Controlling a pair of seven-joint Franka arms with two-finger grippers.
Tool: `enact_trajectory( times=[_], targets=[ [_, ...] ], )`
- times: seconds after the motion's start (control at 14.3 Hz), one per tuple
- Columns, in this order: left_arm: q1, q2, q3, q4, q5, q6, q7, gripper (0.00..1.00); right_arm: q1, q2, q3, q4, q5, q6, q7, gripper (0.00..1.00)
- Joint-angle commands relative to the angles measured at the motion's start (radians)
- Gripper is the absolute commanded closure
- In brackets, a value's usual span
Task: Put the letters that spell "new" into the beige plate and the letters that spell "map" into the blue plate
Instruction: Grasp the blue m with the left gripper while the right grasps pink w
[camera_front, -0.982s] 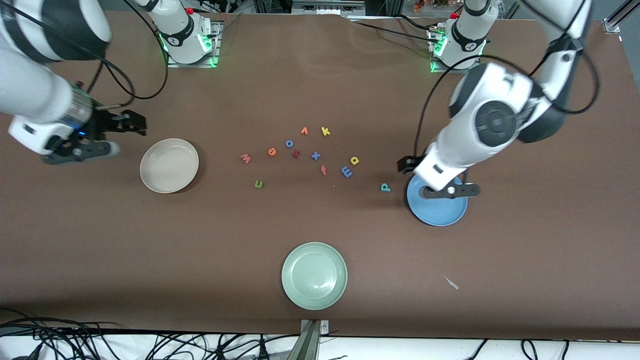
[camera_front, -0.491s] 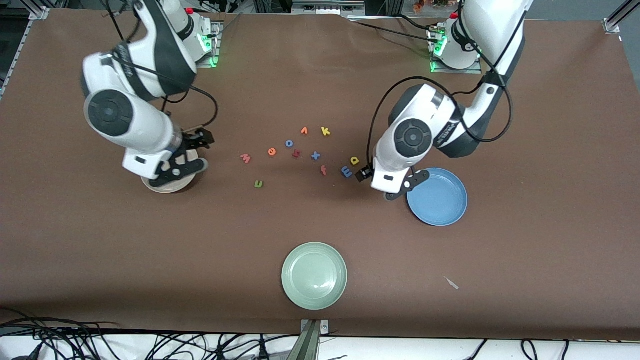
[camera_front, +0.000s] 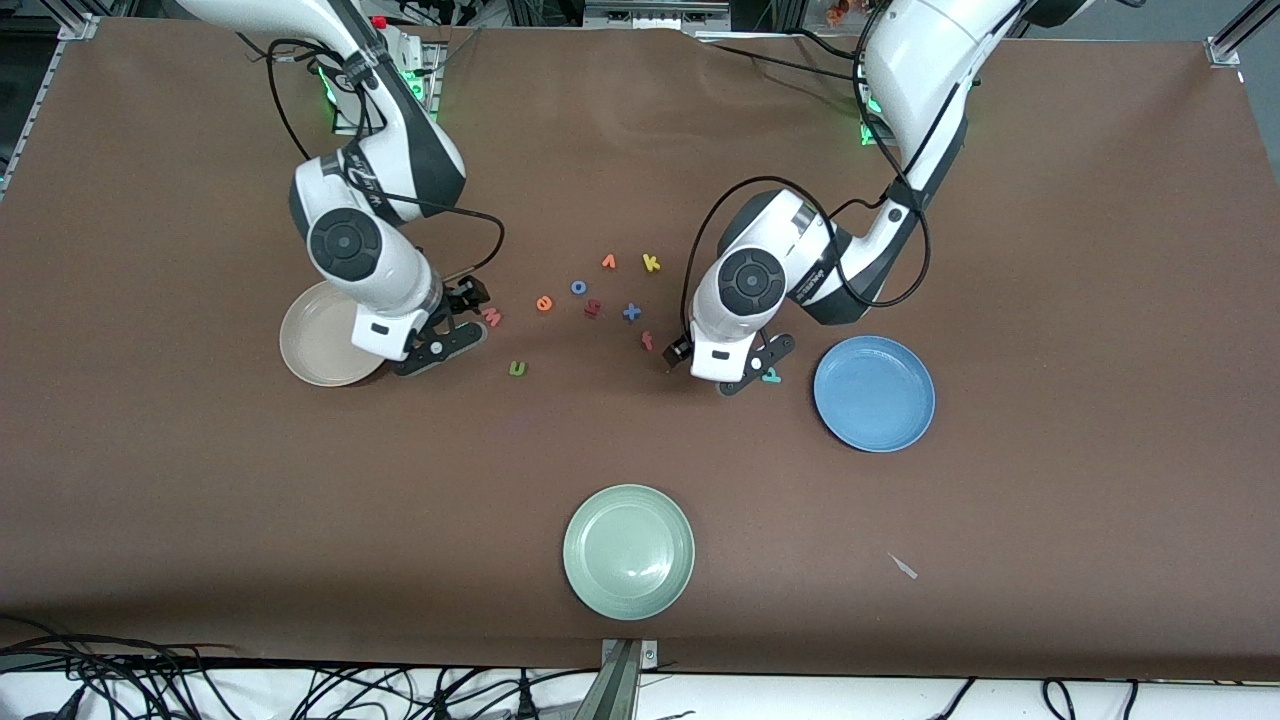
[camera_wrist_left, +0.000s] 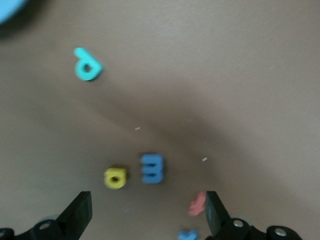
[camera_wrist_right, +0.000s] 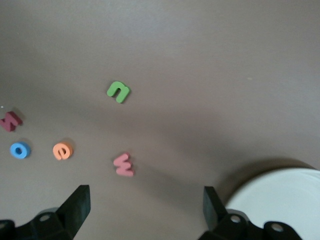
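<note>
While both arms hang over the scatter of letters, here is how things stand:

Right gripper (camera_front: 440, 345): fingers spread wide, nothing between them, over the table just beside the beige plate (camera_front: 315, 352).
Left gripper (camera_front: 755, 362): fingers wide apart too, empty, over the letters toward the blue plate (camera_front: 875, 393).
"new" letters: pink-red w (camera_wrist_right: 123, 164), orange e (camera_wrist_right: 62, 150) and green n (camera_wrist_right: 118, 91) all lie flat on the table, apart from each other; the w sits closest to the right gripper.
"map" letters: yellow a (camera_wrist_left: 115, 178) and blue m (camera_wrist_left: 151, 168) lie just beside each other, teal p (camera_wrist_left: 87, 64) well apart from them, nearer the blue plate.
Plates: both bare, none of the six letters placed yet.
Handling, my read: foam, so very light, soft and squashy; no fear of breakage, but they could skid or flip if nudged.
Where to grip: pinch across the outer edges, fingers right down at the table, since the letters lie so thin.
Watch out: a and m are close; a wide pinch may catch both.
</note>
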Motion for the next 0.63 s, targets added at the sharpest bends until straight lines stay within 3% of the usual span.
enact_trajectory(
  times=[0.0, 0.21, 0.42, 0.56],
  targets=[
    [-0.029, 0.044, 0.009, 0.004, -0.018, 0.078, -0.042, 0.0, -0.003, -0.02, 0.022, -0.114, -0.001, 0.136, -0.02, 0.0],
    [-0.031, 0.05, 0.009, -0.005, -0.01, 0.081, -0.041, 0.04, -0.001, 0.025, 0.024, -0.121, -0.006, 0.183, -0.113, 0.0],
    [-0.044, 0.085, 0.009, -0.011, -0.01, 0.08, -0.039, 0.3, 0.004, 0.06, 0.036, -0.14, -0.021, 0.257, -0.15, 0.0],
    [-0.049, 0.086, 0.009, -0.022, -0.004, 0.078, -0.038, 0.33, 0.017, 0.083, 0.039, -0.159, -0.059, 0.304, -0.15, 0.0]
  ],
)
